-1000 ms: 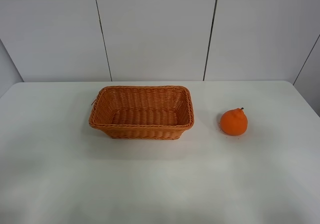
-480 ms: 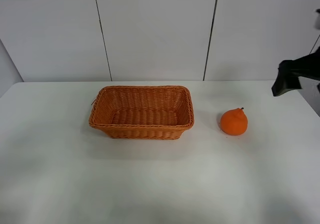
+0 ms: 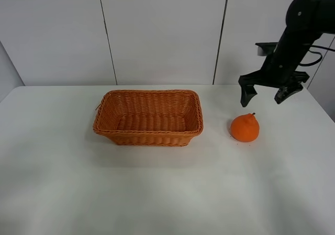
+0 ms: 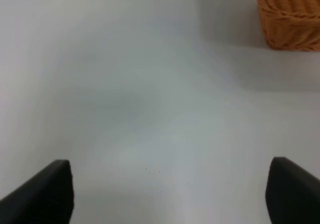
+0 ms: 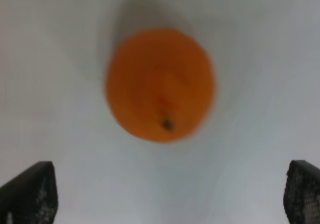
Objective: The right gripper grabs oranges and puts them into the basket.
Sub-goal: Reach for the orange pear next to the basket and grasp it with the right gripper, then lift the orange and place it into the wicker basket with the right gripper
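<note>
An orange with a raised neck and dark stem stands on the white table, to the right of the wicker basket. The basket holds nothing. My right gripper hangs open in the air above and slightly behind the orange, apart from it. In the right wrist view the orange lies straight below, between the two wide-apart fingertips. My left gripper is open over bare table, and a corner of the basket shows in its view.
A pale panelled wall rises behind the table's far edge. The right arm comes in from the upper right.
The right arm has come into view from the right and moved left and down, over the orange, with its fingers spread. The orange and basket have not moved.
</note>
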You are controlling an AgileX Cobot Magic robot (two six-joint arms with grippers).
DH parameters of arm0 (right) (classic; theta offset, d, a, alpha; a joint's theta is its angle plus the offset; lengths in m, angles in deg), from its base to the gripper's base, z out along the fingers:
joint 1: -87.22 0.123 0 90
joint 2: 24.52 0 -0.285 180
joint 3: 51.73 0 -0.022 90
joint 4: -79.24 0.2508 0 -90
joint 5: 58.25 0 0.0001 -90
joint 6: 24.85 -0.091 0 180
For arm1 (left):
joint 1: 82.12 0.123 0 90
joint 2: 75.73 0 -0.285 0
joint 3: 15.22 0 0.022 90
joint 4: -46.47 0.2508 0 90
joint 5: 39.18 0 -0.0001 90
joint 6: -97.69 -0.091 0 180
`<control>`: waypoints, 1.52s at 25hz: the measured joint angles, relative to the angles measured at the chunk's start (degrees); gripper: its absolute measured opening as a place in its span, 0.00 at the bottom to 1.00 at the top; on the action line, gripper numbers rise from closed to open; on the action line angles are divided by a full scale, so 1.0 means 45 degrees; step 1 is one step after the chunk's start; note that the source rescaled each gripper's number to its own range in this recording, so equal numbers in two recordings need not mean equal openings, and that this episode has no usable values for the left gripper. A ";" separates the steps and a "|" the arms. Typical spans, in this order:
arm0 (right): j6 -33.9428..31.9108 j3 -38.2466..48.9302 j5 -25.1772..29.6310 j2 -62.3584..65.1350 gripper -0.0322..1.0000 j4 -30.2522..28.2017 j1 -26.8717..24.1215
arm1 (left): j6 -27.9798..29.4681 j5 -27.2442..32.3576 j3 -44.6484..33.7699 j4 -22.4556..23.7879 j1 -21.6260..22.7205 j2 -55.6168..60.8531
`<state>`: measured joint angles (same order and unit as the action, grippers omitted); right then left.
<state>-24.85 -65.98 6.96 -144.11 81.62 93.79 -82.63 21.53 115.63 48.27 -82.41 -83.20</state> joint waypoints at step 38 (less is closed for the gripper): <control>-0.0172 -0.0373 -0.1461 -0.3518 0.03 -0.0530 0.0111 | 0.0000 0.0000 0.0000 0.0000 0.0000 0.0000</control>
<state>-25.62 -67.66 0.38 -159.94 79.24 94.29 -82.63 21.53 115.63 48.27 -82.41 -83.20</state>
